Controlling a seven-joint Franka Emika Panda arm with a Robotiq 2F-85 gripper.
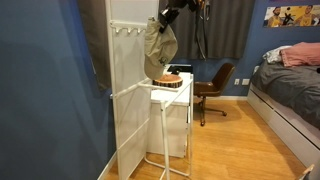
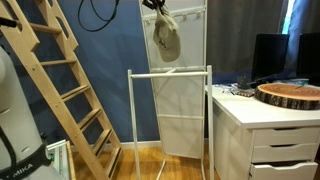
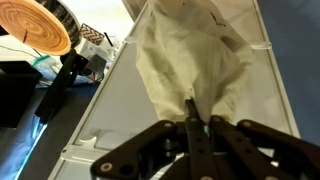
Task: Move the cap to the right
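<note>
The cap (image 1: 159,50) is a pale beige fabric cap hanging in front of the white pegboard panel (image 1: 128,100). It also shows in an exterior view (image 2: 166,38) and fills the middle of the wrist view (image 3: 190,60). My gripper (image 3: 197,122) is shut on the top edge of the cap, its dark fingers pinching the fabric. In an exterior view the gripper (image 1: 168,14) is at the top of the panel, and the cap dangles below it.
A round wooden slab (image 1: 171,80) lies on a white drawer unit (image 1: 172,110) beside the panel. A white rail frame (image 2: 170,110) stands in front. A wooden ladder (image 2: 60,90), an office chair (image 1: 212,90) and a bed (image 1: 290,90) are nearby.
</note>
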